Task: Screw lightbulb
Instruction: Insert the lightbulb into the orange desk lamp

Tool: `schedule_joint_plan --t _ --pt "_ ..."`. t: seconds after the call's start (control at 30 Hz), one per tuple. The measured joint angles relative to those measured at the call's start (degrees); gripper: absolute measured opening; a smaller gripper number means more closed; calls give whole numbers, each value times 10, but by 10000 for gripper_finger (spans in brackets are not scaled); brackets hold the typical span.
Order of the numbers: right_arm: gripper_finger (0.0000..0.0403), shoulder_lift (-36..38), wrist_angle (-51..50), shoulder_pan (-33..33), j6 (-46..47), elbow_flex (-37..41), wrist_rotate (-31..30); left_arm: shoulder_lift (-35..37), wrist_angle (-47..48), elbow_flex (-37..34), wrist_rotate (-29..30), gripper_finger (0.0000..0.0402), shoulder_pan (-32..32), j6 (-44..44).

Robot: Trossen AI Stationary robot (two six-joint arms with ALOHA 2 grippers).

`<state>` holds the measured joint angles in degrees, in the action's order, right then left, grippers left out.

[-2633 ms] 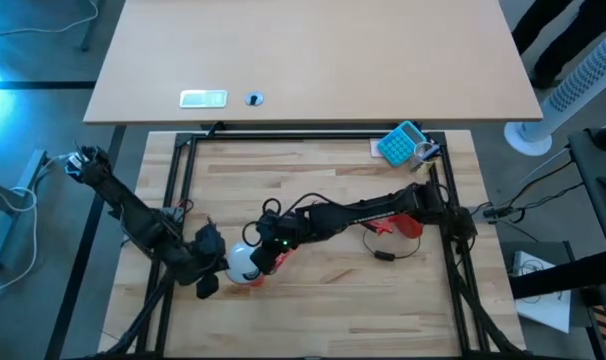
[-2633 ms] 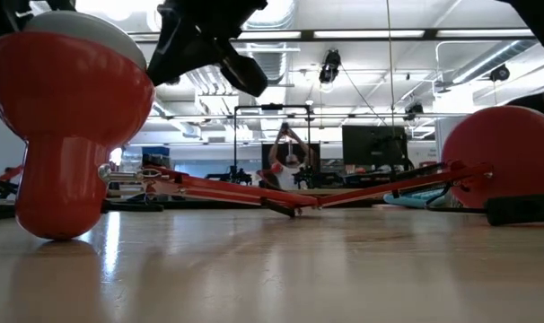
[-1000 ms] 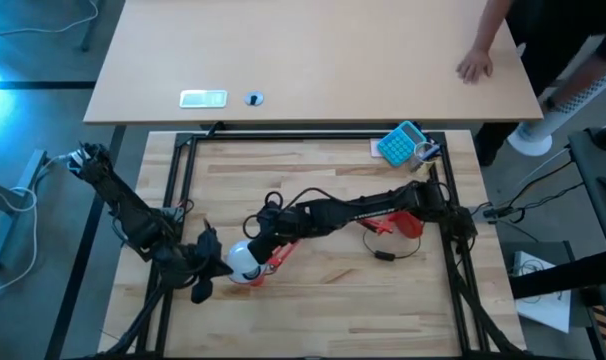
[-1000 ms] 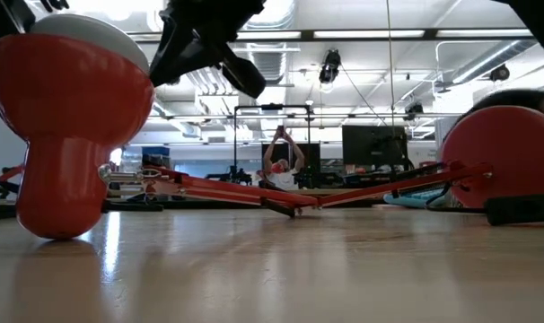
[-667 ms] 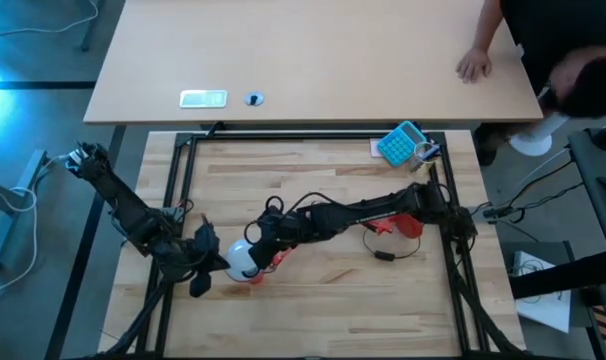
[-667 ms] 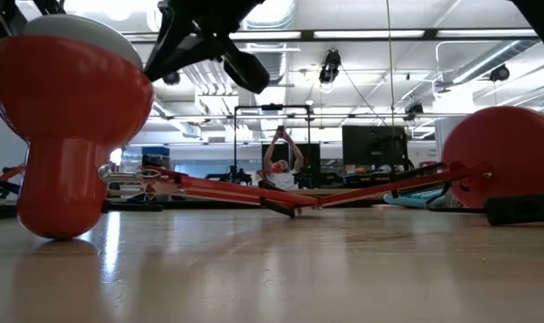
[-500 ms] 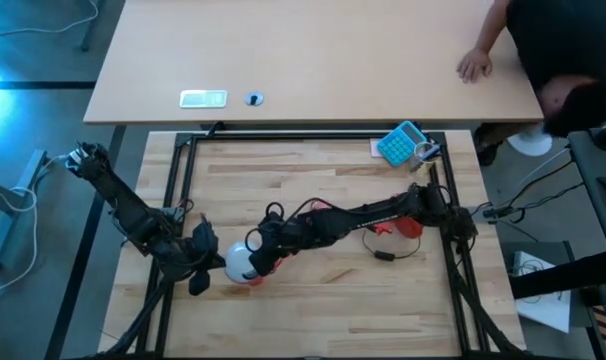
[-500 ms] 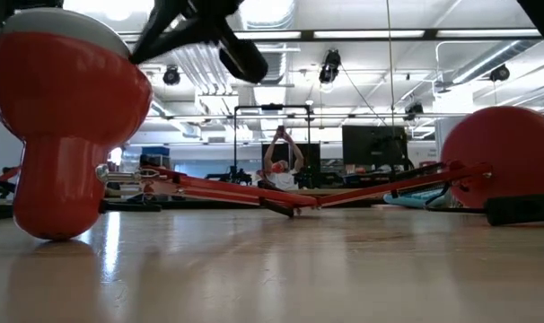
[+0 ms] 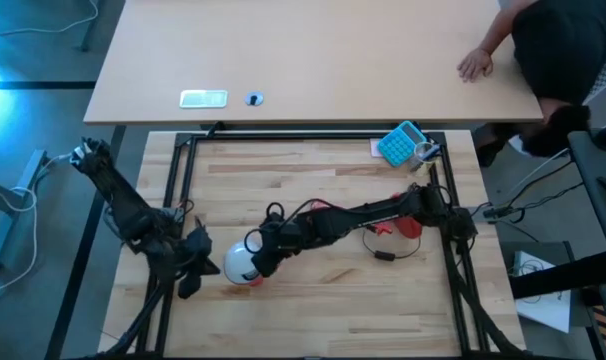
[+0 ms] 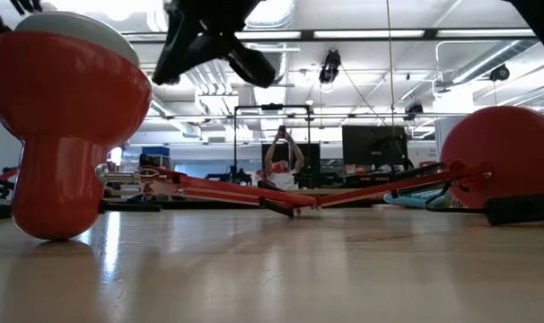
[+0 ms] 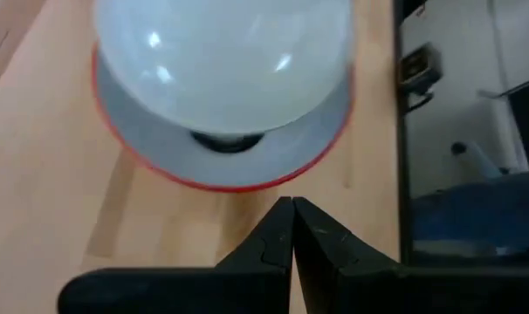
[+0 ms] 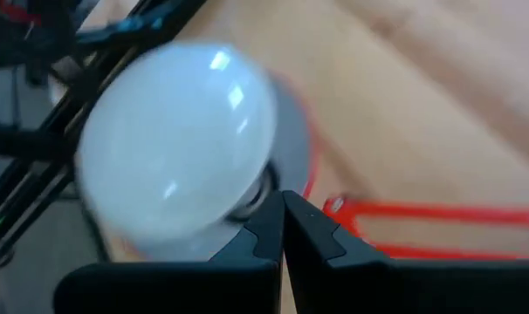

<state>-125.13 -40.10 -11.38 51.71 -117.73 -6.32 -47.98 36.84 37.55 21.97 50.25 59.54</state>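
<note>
Lightbulb [image 9: 241,262], white rounded glass dome, seated base-down in red cone lamp shade [image 11: 247,179], axis upright. Flanked by left gripper [image 9: 196,268] and right gripper [image 9: 264,256], right nearer, almost touching. Both sets of jaws closed, empty.

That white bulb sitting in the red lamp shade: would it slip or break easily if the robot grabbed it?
Probably slippery: the lightbulb has a smooth, glossy dome showing bright highlights, with no flat face for fingers. Likely fragile and light for its size, as it looks thin-shelled. Its round shape might roll if freed, though now it sits in the lamp shade.

lightbulb [image 11: 223,65]: top cut off | screw base hidden inside lamp shade [image 11: 225,161]
</note>
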Motion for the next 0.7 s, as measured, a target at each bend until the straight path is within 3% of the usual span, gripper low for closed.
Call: schedule_joint_plan --t 0.23,0.47,0.7 --pt "0 -13 30 17 -53 2 -57 -33 -64 -1 59 0 17 -8" --pt "0 -37 89 16 -49 3 -41 -47 -83 -10 61 0 6 -30" --pt "0 -31 63 2 -34 -1 -38 -37 -72 -24 73 0 -20 -36"
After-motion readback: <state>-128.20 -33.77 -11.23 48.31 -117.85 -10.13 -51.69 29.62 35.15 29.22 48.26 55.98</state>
